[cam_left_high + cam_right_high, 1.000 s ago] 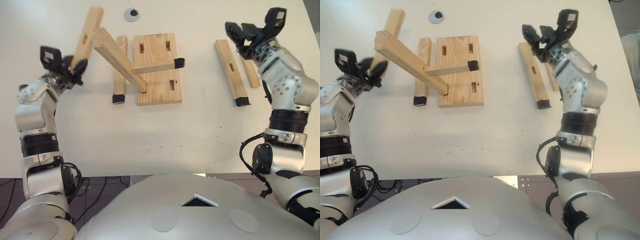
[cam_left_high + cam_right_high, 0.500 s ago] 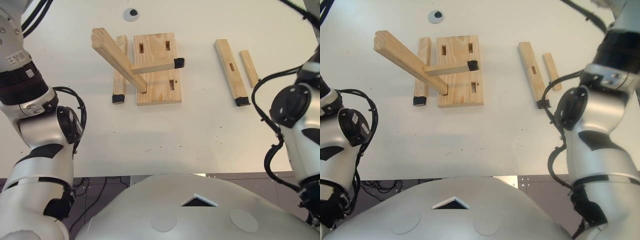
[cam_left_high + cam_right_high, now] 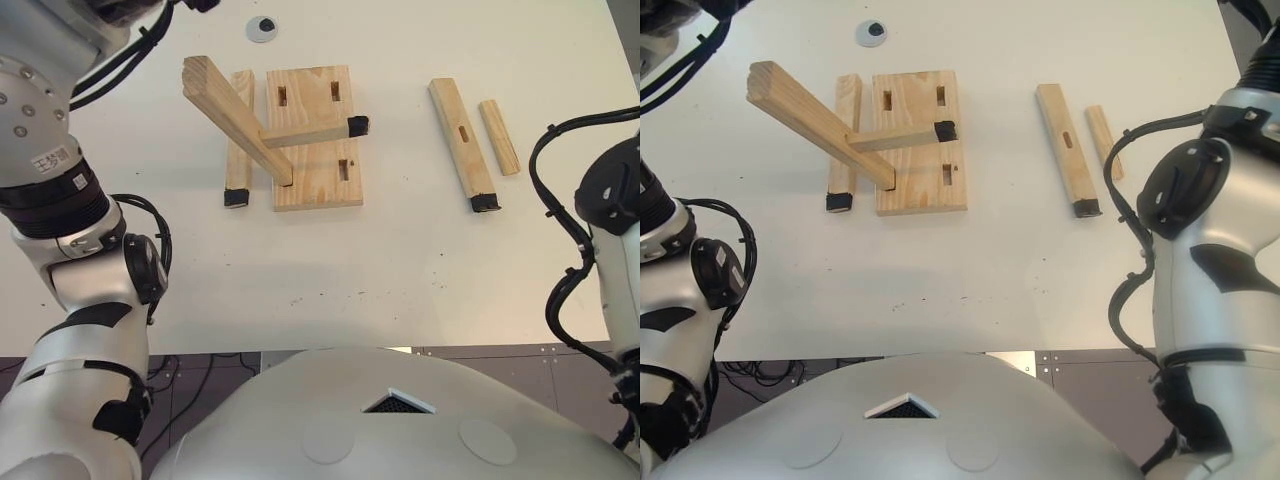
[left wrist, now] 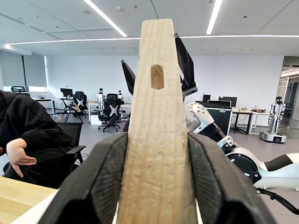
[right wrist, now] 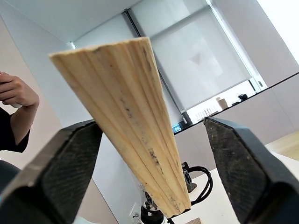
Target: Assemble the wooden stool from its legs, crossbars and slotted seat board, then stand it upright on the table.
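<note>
The left gripper (image 4: 156, 186) clamps the slotted leg (image 4: 158, 116), its free end poking between the spread fingers of the right gripper (image 5: 154, 163).

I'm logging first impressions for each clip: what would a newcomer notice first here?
A slanted leg juts up from the seat board on the table, and a capped crossbar runs from it across the board. The left gripper is shut on a slotted leg, held up before an office room; a wood piece stands at the right gripper.
</note>
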You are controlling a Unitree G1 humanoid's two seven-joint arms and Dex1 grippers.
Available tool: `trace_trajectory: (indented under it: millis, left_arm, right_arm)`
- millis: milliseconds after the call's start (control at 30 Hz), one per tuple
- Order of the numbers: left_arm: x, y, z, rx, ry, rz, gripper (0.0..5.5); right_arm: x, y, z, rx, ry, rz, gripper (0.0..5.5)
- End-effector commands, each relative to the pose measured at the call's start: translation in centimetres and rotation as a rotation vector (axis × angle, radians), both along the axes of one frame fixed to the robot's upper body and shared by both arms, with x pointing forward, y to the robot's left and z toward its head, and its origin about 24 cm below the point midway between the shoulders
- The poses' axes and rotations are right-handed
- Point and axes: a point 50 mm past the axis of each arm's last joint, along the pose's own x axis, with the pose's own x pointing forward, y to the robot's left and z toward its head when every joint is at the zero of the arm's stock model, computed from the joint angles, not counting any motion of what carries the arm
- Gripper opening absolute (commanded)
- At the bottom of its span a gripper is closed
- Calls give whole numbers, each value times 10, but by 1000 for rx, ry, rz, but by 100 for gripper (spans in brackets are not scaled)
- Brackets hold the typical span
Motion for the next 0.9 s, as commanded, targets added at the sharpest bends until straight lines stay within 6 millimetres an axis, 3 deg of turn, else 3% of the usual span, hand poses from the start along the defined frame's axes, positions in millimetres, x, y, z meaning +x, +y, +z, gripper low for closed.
trace_trajectory:
  millis: [33,267,567,600,800,900]
  left_arm:
    - [-2,0,-3,13,5,-7,199]
    - [1,0,-8,19,27,-3,199]
    - [1,0,-10,18,54,-25,199]
    - [1,0,-11,18,55,-26,199]
    - [1,1,-12,18,69,-32,199]
    - [2,2,-13,18,77,-29,199]
  right_arm:
    - [-2,-2,10,-2,-29,2,322]
    - [-1,-1,8,-7,-43,-20,225]
    - [-4,0,7,-7,-64,-11,223]
    - [-5,1,6,-14,-67,-6,260]
    - [-6,3,5,-25,-86,-11,350]
    - [-5,1,5,-20,-81,-14,323]
